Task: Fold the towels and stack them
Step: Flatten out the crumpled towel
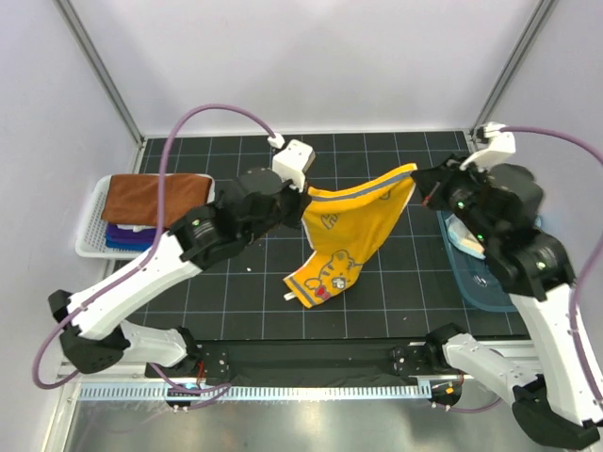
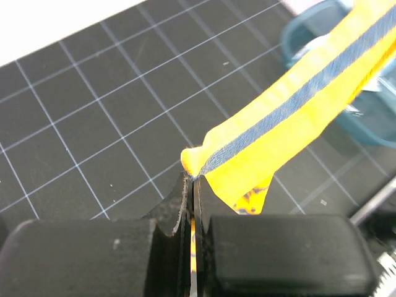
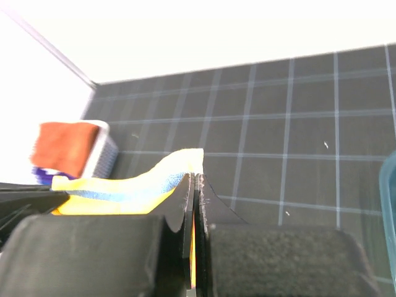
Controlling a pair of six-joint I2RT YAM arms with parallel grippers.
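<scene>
Top external view puts you mid-task: left pincer (image 1: 303, 196) and right pincer (image 1: 424, 188) each pinch a corner of the yellow striped towel (image 1: 344, 240), which hangs unfolded over the desk (image 1: 236, 292). A stack (rust brown towel (image 1: 151, 196) on top) sits in the basket (image 1: 87, 247); more cloth seems to wait in the tub (image 1: 476, 292).

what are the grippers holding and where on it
One yellow cloth towel with a blue stripe and cartoon print: the left gripper pinches one corner of its striped edge, the right gripper the other.
</scene>
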